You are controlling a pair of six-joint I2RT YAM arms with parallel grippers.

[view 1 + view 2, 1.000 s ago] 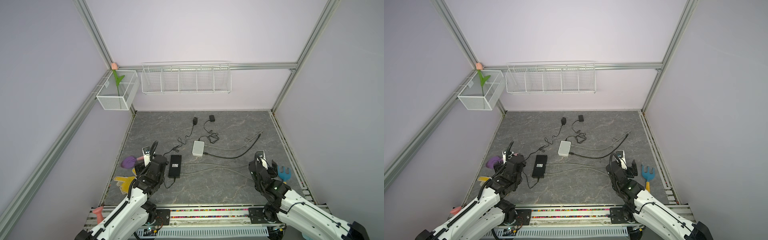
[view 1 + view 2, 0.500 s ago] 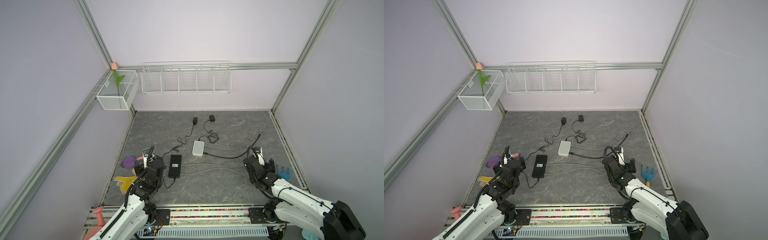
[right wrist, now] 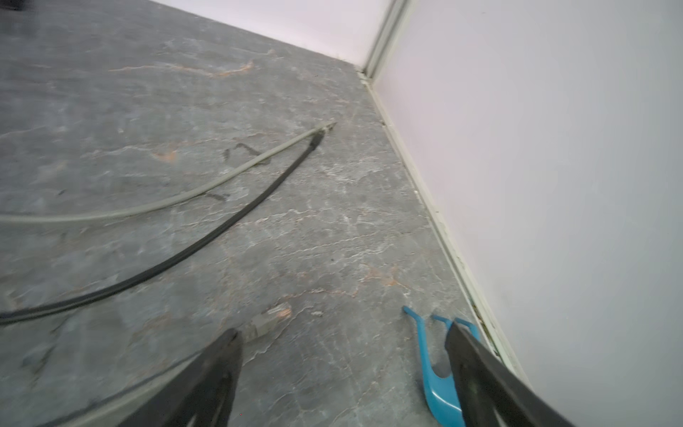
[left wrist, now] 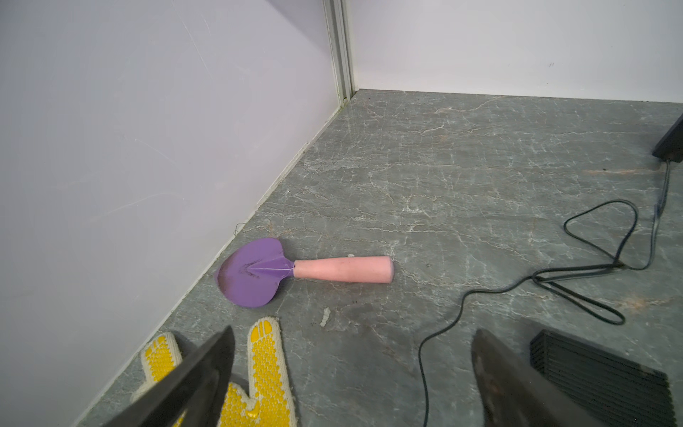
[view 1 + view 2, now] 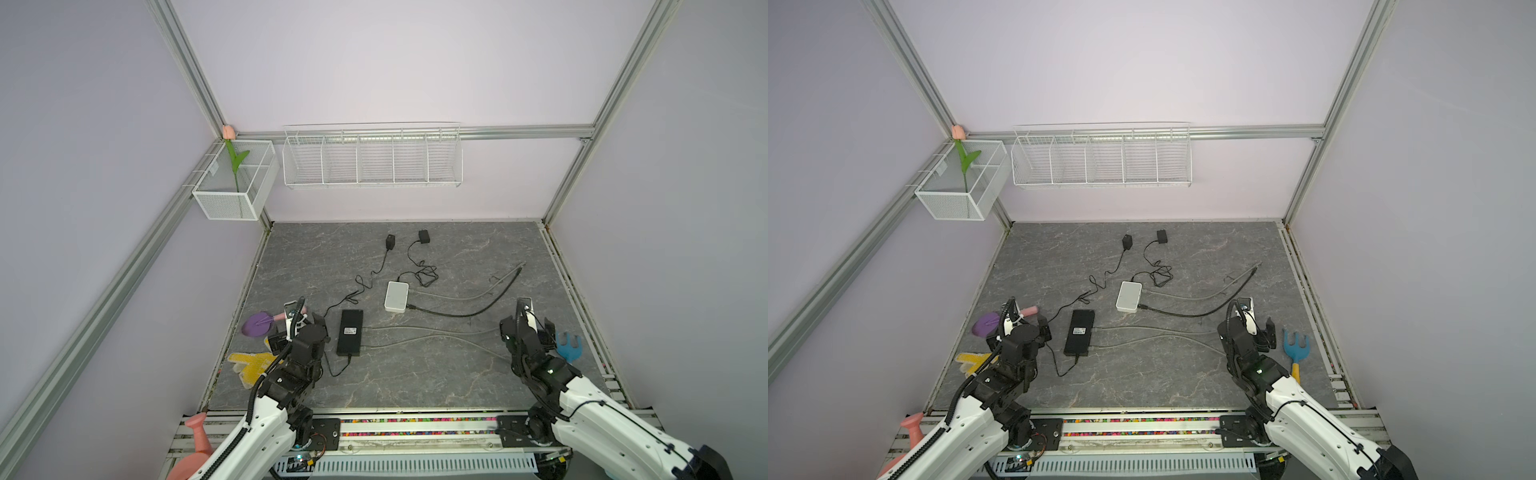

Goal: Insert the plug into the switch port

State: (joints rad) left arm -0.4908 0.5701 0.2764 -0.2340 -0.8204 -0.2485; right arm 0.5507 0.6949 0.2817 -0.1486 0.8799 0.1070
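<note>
Basically nothing done yet: left gripper [image 4: 354, 331] & right gripper [image 3: 342, 329] both open, empty. Grey plug [image 3: 269, 319] lies loose on table [image 3: 332, 222] just beside right gripper, lower right of both top views. Grab + insert still to do, prob. into white switch [image 5: 397, 296], mid-frame.

No legible text or labels

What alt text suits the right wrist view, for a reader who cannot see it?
The open right end effector hangs over a grey tabletop, a cable plug lying ahead of one finger. A blue rake lies near the wall; a grey cable and black cable curve away.
</note>
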